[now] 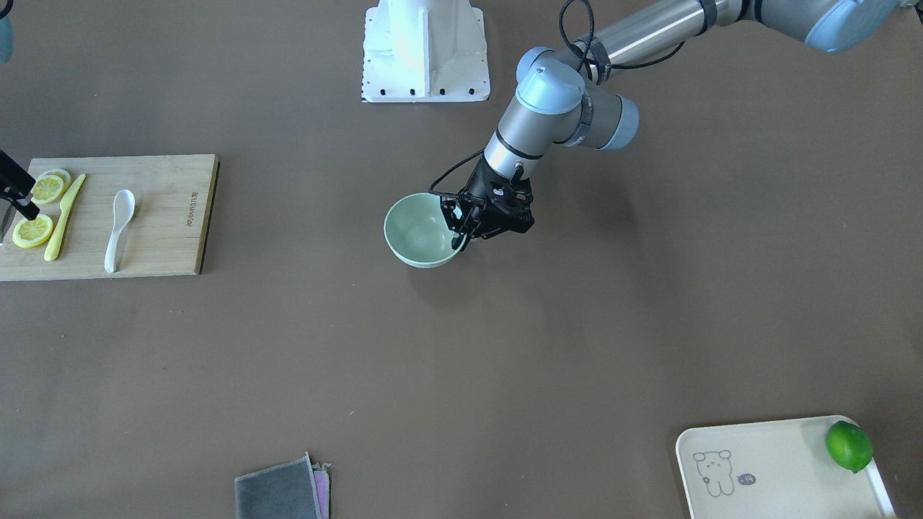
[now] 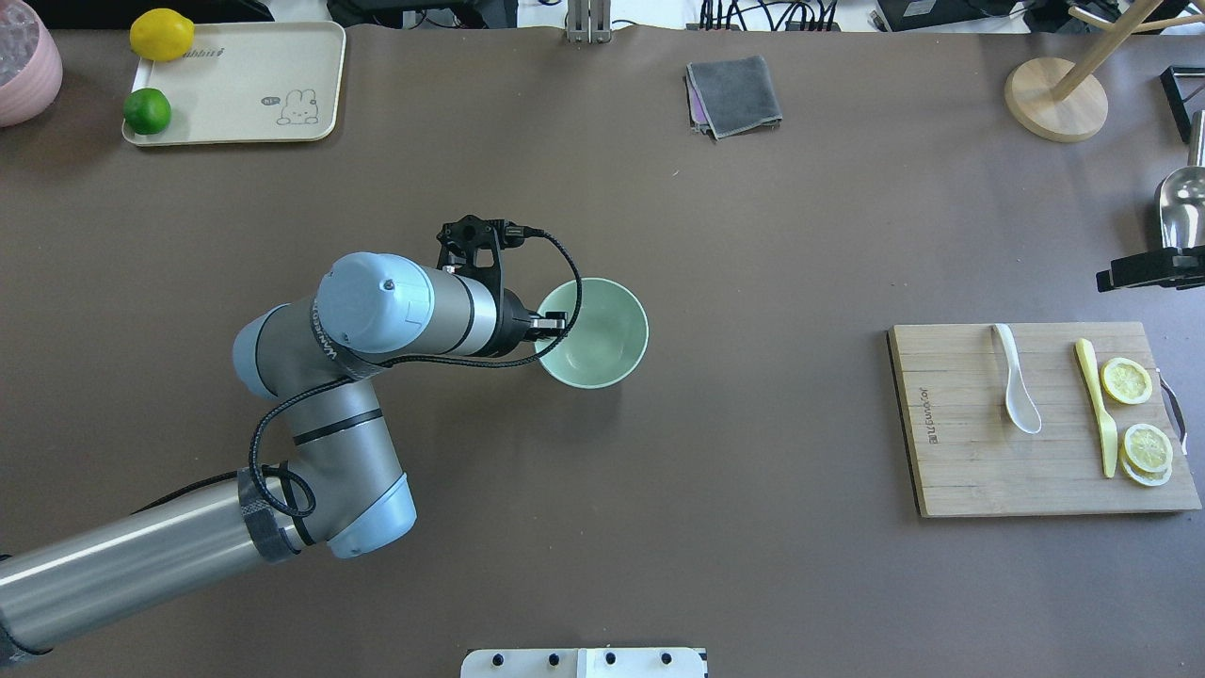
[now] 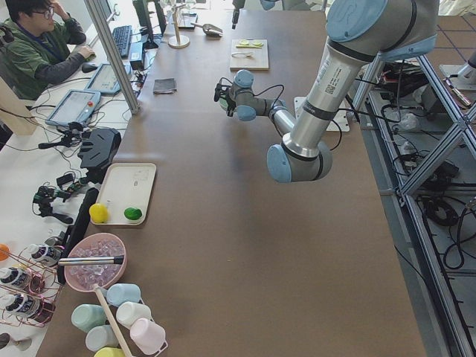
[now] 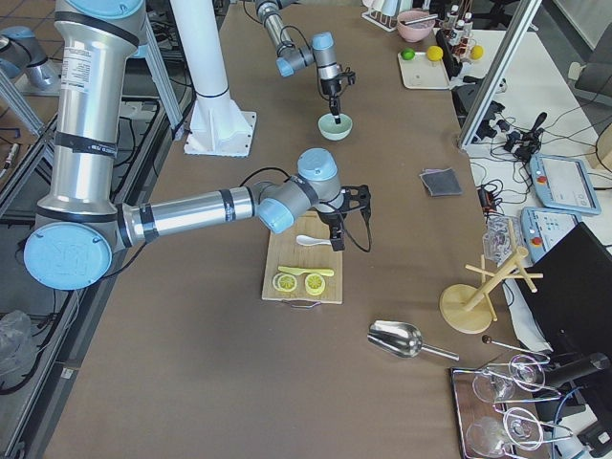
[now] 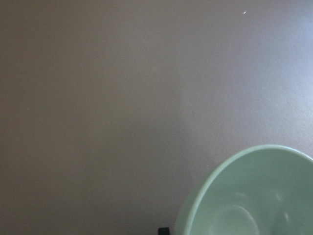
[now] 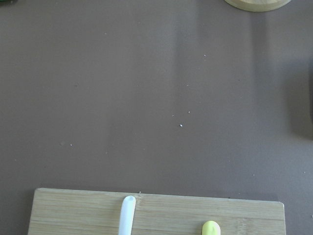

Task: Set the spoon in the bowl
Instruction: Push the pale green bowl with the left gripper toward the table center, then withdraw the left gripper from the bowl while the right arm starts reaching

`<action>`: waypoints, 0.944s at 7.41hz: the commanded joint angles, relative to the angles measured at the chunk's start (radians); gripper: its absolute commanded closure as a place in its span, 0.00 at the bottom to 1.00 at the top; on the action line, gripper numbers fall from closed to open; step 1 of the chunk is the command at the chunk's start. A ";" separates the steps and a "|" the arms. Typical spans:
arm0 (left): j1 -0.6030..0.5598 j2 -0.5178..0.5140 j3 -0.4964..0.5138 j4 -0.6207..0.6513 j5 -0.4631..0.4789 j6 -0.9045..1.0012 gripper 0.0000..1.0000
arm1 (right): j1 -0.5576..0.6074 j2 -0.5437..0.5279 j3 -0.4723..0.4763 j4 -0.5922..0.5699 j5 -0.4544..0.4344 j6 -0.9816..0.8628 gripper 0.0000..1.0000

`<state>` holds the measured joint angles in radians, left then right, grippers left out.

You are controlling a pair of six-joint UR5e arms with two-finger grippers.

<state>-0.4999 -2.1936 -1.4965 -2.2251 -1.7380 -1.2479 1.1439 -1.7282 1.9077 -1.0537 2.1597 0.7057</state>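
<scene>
The pale mint-green bowl (image 1: 420, 232) (image 2: 602, 337) sits near the middle of the brown table. My left gripper (image 1: 462, 240) (image 2: 554, 325) is shut on the bowl's rim on the side toward its arm. The left wrist view shows the bowl's rim (image 5: 230, 169). The white spoon (image 1: 119, 229) (image 2: 1017, 381) lies on the wooden cutting board (image 1: 169, 216), untouched. My right gripper (image 4: 334, 232) hovers at the board's far edge near the spoon's handle tip (image 6: 127, 215). I cannot tell whether it is open or shut.
A yellow knife (image 2: 1097, 405) and lemon slices (image 2: 1127, 381) lie on the board beside the spoon. A cream tray (image 2: 245, 85) holds a lime and a lemon. A grey cloth (image 2: 734, 94), a wooden stand (image 2: 1054, 99) and a metal scoop (image 2: 1181, 202) are at the table's far side.
</scene>
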 commanded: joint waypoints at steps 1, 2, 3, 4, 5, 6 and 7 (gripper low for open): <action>0.003 0.006 -0.005 -0.001 0.031 0.004 0.02 | -0.004 0.007 0.007 0.009 0.003 -0.006 0.00; -0.017 0.012 -0.046 0.007 0.022 0.008 0.02 | -0.004 0.006 0.002 0.056 0.008 0.001 0.00; -0.084 0.078 -0.117 0.018 -0.053 0.037 0.02 | -0.006 0.006 0.002 0.064 0.018 0.004 0.00; -0.224 0.127 -0.190 0.095 -0.231 0.098 0.02 | -0.006 0.006 0.002 0.064 0.017 0.008 0.00; -0.350 0.182 -0.255 0.169 -0.361 0.208 0.02 | -0.010 0.006 0.004 0.063 0.019 0.018 0.00; -0.426 0.296 -0.318 0.176 -0.430 0.329 0.02 | -0.035 0.009 0.010 0.066 0.011 0.120 0.00; -0.534 0.384 -0.330 0.176 -0.516 0.478 0.01 | -0.076 0.007 0.029 0.064 -0.029 0.189 0.00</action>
<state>-0.9012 -1.9260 -1.7832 -2.0649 -2.1384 -0.9430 1.1092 -1.7210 1.9194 -0.9895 2.1643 0.8048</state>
